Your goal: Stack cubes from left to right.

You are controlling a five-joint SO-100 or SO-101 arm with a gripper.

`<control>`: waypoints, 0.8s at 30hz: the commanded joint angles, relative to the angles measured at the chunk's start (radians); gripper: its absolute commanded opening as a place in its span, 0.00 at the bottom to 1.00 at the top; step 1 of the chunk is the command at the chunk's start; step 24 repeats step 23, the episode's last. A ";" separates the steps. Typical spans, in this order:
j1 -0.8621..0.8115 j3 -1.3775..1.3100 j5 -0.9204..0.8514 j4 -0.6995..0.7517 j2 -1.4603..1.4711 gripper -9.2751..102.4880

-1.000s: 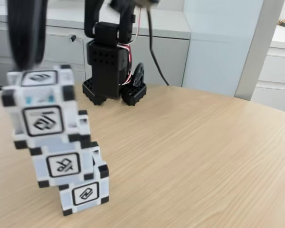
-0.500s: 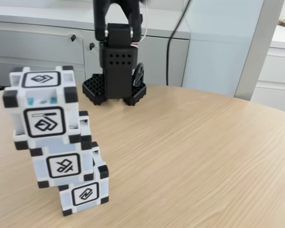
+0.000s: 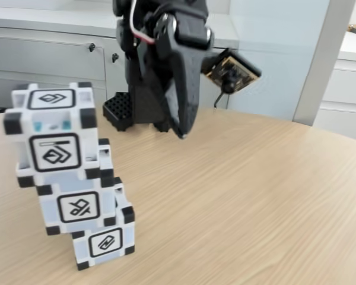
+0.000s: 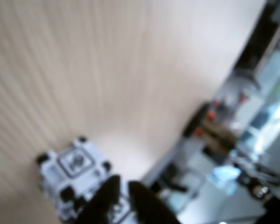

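Observation:
Three white-grey cubes with black corners stand stacked at the left of the fixed view. The top cube (image 3: 52,133) overhangs to the left on the middle cube (image 3: 77,202), which sits on the bottom cube (image 3: 104,240). My gripper (image 3: 181,132) hangs point-down over the table, well right of the stack and touching no cube; its fingers meet at the tip with nothing between them. In the blurred wrist view the stack (image 4: 74,163) lies just beyond the dark fingers (image 4: 107,198) at the bottom edge.
The arm's black base (image 3: 121,110) stands at the back of the round wooden table (image 3: 255,190). The wrist camera board (image 3: 231,71) juts out to the right of the arm. Grey cabinets line the wall behind.
The arm left the top of the stack, swung back upright, and has now tipped forward and down toward the table's middle. The three stacked cubes have stayed put.

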State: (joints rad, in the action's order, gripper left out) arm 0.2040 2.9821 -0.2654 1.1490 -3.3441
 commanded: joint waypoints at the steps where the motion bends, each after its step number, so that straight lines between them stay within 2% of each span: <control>1: 0.002 0.008 0.011 -0.020 -0.041 0.08; 24: -0.011 0.023 0.052 -0.021 -0.054 0.08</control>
